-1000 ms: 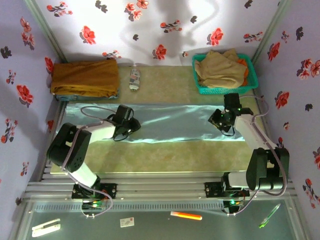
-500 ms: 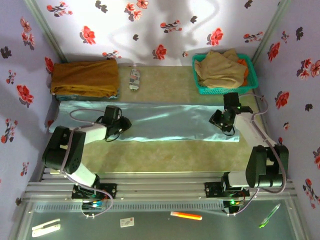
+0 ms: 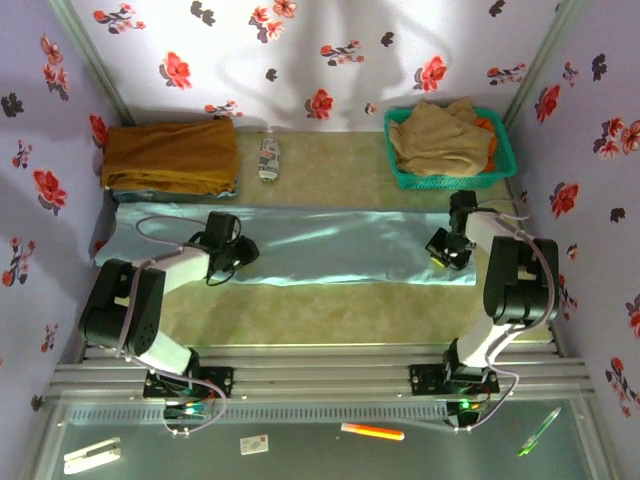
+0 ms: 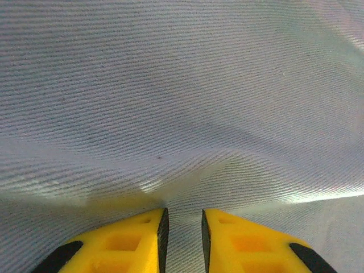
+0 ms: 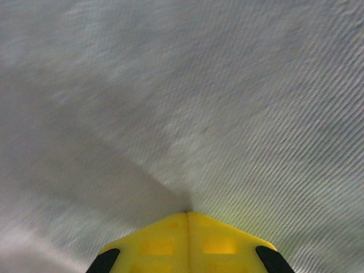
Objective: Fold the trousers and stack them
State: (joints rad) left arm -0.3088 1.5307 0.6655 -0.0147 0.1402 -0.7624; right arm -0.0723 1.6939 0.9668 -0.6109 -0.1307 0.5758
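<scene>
Right jaws now tight on trousers (image 5: pixel 227 114)

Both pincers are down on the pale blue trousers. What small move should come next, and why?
Probably open the right pincer and grip again. Only the right pincer seems closed on a pinch of the trousers, which lie flat as one long strip on the table.

Plain pale aqua trousers (image 3: pixel 340 245), olive-tan table (image 3: pixel 330 160).
Walls (image 3: pixel 300 50) lilac with red and black flowers; 1 mustard-brown garment (image 3: pixel 170 155); teal basket (image 3: pixel 450 182); tan cloth (image 3: pixel 440 135); yellow fingers (image 4: pixel 239 244).
</scene>
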